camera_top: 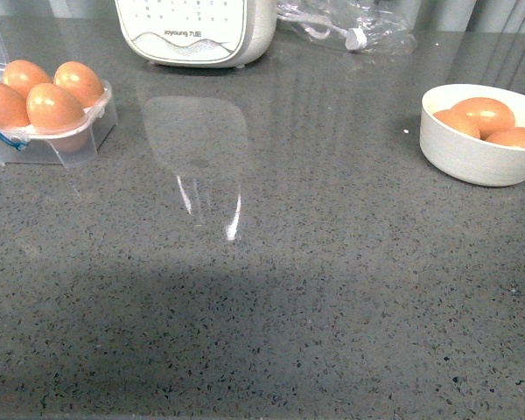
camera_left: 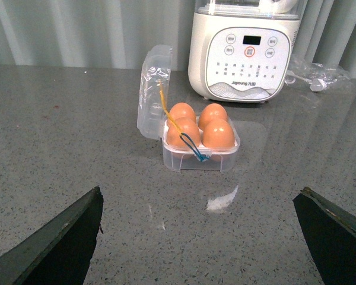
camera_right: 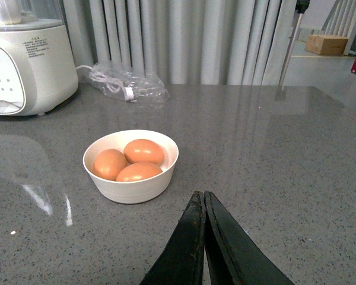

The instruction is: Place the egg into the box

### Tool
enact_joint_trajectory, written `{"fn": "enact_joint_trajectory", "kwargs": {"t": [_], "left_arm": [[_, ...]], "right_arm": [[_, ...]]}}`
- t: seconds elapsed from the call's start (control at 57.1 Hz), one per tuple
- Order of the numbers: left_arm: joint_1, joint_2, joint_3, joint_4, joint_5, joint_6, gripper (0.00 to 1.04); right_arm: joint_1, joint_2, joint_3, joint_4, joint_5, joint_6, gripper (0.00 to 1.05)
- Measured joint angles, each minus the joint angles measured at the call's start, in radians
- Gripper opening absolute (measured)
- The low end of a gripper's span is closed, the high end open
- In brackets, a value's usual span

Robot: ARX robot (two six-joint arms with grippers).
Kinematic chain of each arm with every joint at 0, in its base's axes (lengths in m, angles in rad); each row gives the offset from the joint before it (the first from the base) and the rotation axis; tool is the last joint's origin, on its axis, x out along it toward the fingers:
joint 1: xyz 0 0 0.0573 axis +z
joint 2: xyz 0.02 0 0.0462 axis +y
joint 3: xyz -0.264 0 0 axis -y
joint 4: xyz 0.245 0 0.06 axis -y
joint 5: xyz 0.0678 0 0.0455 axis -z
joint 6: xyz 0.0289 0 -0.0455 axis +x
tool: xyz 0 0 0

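Grey counter (camera_top: 271, 297) fills my front view. White appliance (camera_top: 197, 31) at back, top cut off. Clear box (camera_left: 199, 160) far left, lid up, clipped by front-view edge; I count four eggs (camera_left: 218, 135) filling its cups. White bowl (camera_right: 130, 190) far right, also clipped, holds three spare eggs (camera_right: 143, 151). Left gripper (camera_left: 200, 196) spread wide, empty. Right gripper (camera_right: 203, 197) pinched closed on nothing.

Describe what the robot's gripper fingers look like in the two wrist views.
The left gripper has two broad, wedge-shaped fingers, matte dark grey-green, narrowing to blunt tips. The right gripper has fingers of the same dark colour, long and tapering to thin points. No cables, markings or arm links show; the front view shows neither arm.
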Motion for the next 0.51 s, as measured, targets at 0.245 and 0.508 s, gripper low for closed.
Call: {"fn": "enact_joint_trajectory", "kwargs": {"t": [0.245, 0.508], "left_arm": [[0.0, 0.0, 0.0, 0.0, 0.0, 0.0, 0.98], [0.0, 0.0, 0.0, 0.0, 0.0, 0.0, 0.98]], "right_arm": [[0.0, -0.059, -0.025, -0.032, 0.0, 0.0, 0.03], [0.0, -0.266, -0.063, -0.198, -0.001, 0.0, 0.03]]}}
